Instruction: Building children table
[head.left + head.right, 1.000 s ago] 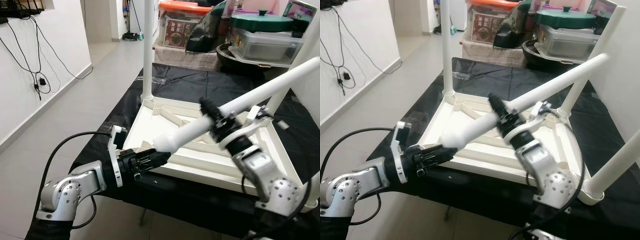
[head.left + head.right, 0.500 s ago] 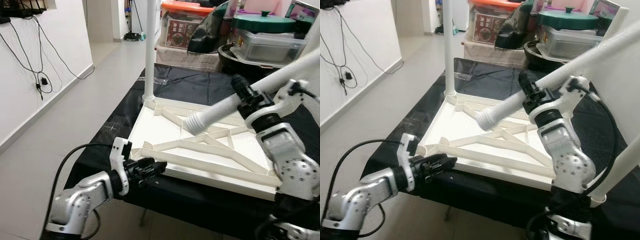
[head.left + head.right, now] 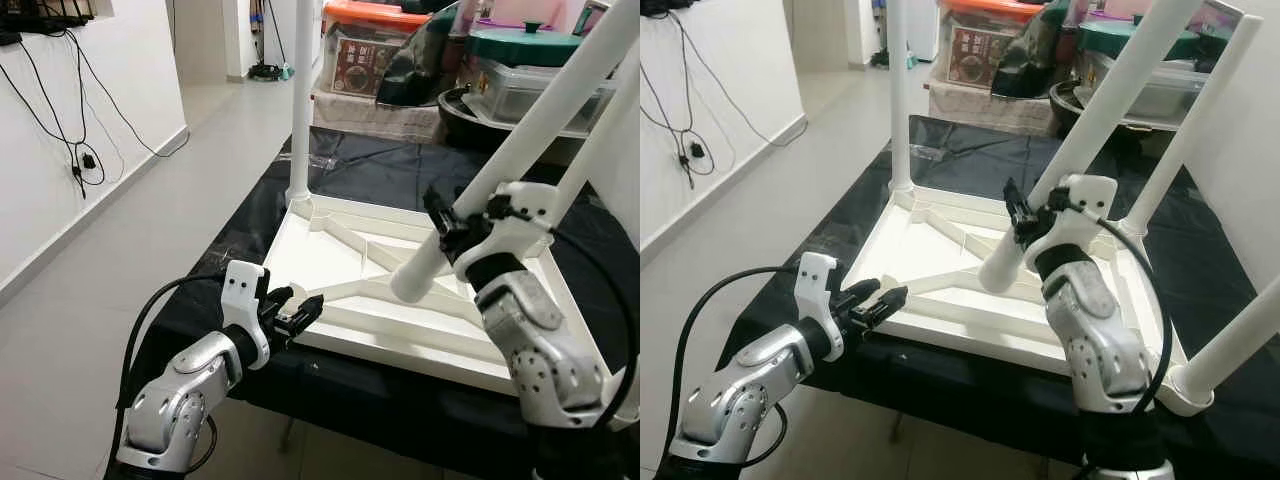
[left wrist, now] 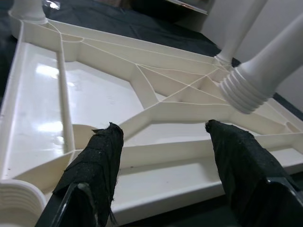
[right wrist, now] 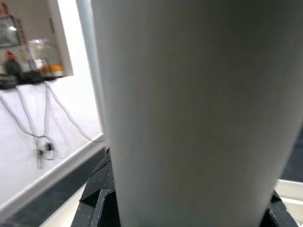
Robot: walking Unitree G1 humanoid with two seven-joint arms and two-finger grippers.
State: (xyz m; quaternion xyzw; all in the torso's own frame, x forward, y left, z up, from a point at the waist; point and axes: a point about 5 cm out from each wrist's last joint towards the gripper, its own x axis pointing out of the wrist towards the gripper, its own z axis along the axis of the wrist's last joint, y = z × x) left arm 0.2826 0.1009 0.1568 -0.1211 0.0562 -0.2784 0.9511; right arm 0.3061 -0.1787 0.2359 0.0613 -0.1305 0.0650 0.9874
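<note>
Swung from a low slant to a steep tilt, the loose white table leg (image 3: 505, 165) now points its threaded end down over the middle ribs of the upturned white tabletop (image 3: 345, 255). Right gripper (image 3: 462, 222) is clamped around that leg, low on the shaft. Left gripper (image 3: 297, 315) has let go and drawn back; its fingers (image 4: 97, 163) gape wide just short of the tabletop's near edge, holding nothing. An empty screw socket (image 4: 16, 208) sits right beside one finger. To me, the leg looks ready to be steered there, well short of its present hover.
</note>
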